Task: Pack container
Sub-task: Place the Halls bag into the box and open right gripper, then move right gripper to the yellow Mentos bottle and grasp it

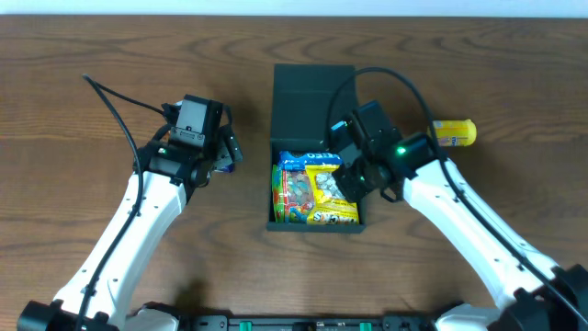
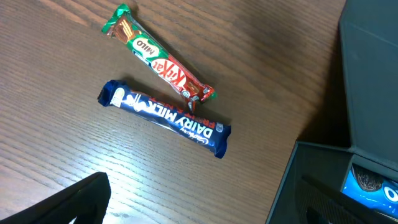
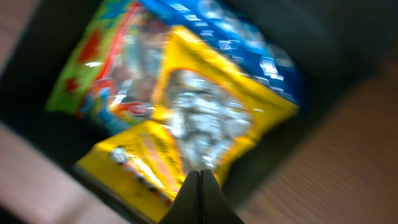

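Container (image 1: 308, 101) is sitting on the desk (image 1: 73, 55) between the arms. It's dark teal and matte, with the lid flapped open at the far side and bright packets lying inside. You're mid-packing: the right pincer (image 3: 200, 177) is hovering pinched closed, apparently empty, over the yellow packet (image 3: 205, 118). Left pincer (image 1: 228, 152): can't tell its gap. Next, I reckon, you're fetching the yellow tub lying to its right.

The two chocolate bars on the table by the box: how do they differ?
The KitKat bar has a green and red wrapper; the Dairy Milk bar is dark blue. The KitKat bar looks slimmer, the Dairy Milk bar broader. The KitKat bar lies at a steeper slant than the Dairy Milk bar. Both lie flat on the table.
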